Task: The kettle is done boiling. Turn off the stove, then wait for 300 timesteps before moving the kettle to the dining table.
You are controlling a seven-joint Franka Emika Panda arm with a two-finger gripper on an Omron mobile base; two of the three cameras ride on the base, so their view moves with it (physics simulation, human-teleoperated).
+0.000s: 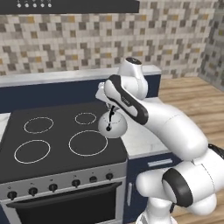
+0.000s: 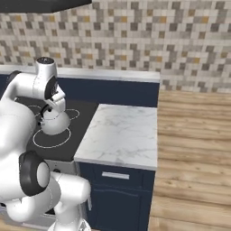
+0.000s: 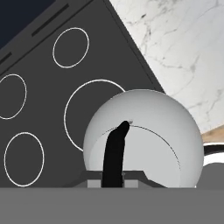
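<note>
Left base view: the kettle [image 1: 113, 125] hangs at the right edge of the stove [image 1: 57, 151], overlapping the marble counter [image 1: 144, 142], its black handle running up into the gripper [image 1: 112, 110].

Right base view: the kettle [image 2: 55, 122] sits under the gripper [image 2: 49, 111], above the front-right burner ring [image 2: 50, 138] of the stove [image 2: 67, 149]; marble counter [image 2: 119, 135] beside it.

Hand view: the gripper [image 3: 113, 180] is closed on the handle [image 3: 114, 151] of the kettle [image 3: 144, 135], which partly covers one burner ring [image 3: 72, 113] of the stove [image 3: 39, 113].
</note>
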